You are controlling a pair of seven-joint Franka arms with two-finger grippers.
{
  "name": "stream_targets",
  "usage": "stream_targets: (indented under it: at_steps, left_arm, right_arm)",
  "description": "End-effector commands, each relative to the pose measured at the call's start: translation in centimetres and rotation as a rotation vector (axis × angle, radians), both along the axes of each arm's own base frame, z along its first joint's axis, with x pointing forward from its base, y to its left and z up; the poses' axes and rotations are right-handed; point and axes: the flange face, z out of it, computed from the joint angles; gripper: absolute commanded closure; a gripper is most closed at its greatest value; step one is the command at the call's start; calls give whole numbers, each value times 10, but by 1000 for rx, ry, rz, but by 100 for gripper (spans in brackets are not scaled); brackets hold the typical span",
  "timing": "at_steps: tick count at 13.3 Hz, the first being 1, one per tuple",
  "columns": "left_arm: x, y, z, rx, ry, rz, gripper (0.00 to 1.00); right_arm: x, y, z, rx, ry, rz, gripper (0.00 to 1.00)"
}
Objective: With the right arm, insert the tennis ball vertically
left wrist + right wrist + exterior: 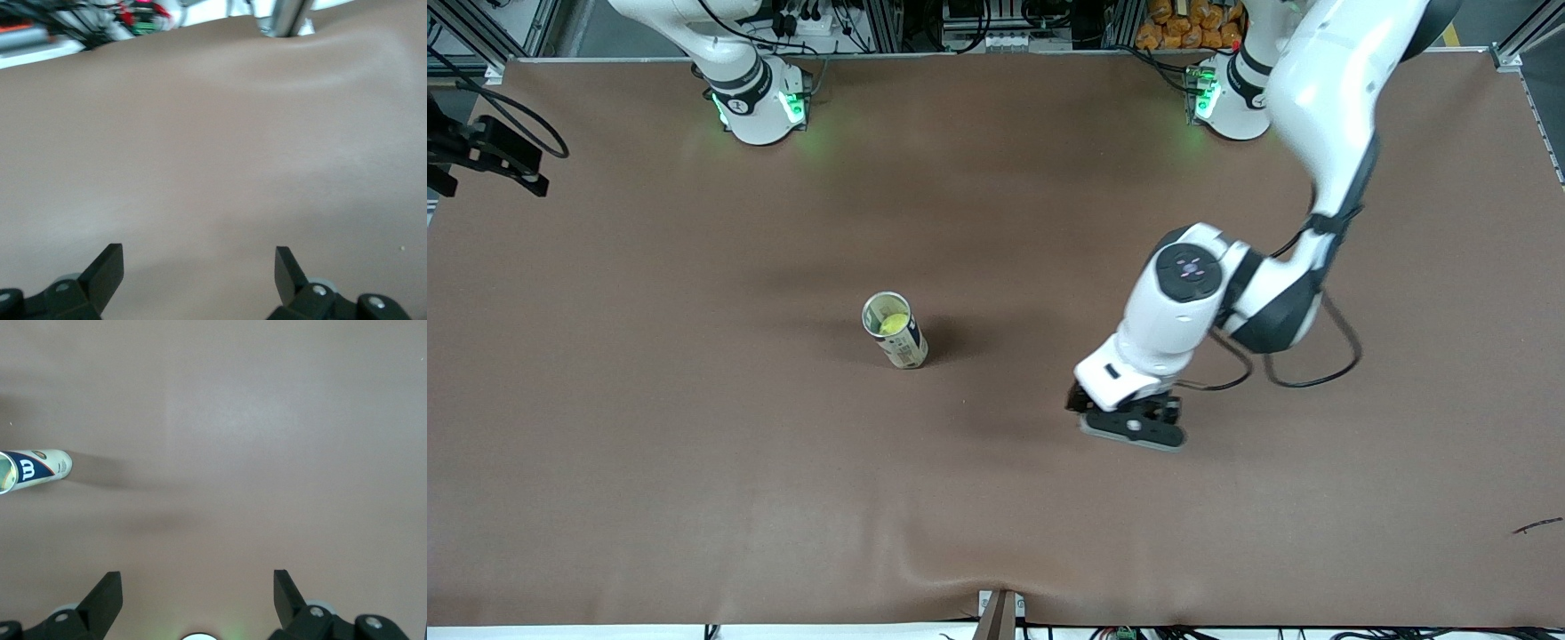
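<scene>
The tennis ball (891, 324) is yellow-green and lies inside an upright, open-topped can (898, 340) near the middle of the table. The right wrist view shows the same can (39, 467) from high up, white with a blue label. My right gripper (198, 587) is open and holds nothing. It hangs high over bare table near its own base, well away from the can, and is at the left edge of the front view. My left gripper (1132, 433) is well above the table toward the left arm's end, apart from the can. In its wrist view the left gripper (199, 267) is open and empty.
Brown mat (694, 462) covers the whole table. Both arm bases (758, 105) (1232, 98) glow green at the edge farthest from the front camera. My black right gripper with a cable (485, 151) sticks in at the right arm's end. A small dark scrap (1538, 525) lies near the left arm's end.
</scene>
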Motion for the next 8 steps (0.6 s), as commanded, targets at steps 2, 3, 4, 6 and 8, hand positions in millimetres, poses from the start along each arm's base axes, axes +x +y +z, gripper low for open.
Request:
stream_targets:
  at_steps: [2, 3, 4, 6, 8]
  left_arm:
    - [-10, 49, 74, 59, 27, 88, 0]
    - [-15, 61, 100, 61, 25, 115, 0]
    - [-17, 83, 124, 52, 25, 161, 0]
    - [-28, 130, 160, -20, 109, 225, 0]
    - [-45, 177, 205, -27, 133, 290, 0]
  right_arm:
    - [-1, -5, 8, -23, -13, 6, 0]
    - [-1, -8, 8, -22, -11, 1, 0]
    - [-1, -9, 9, -23, -13, -2, 0]
    - [-1, -7, 10, -22, -16, 3, 0]
    - [-1, -2, 9, -26, -15, 31, 0]
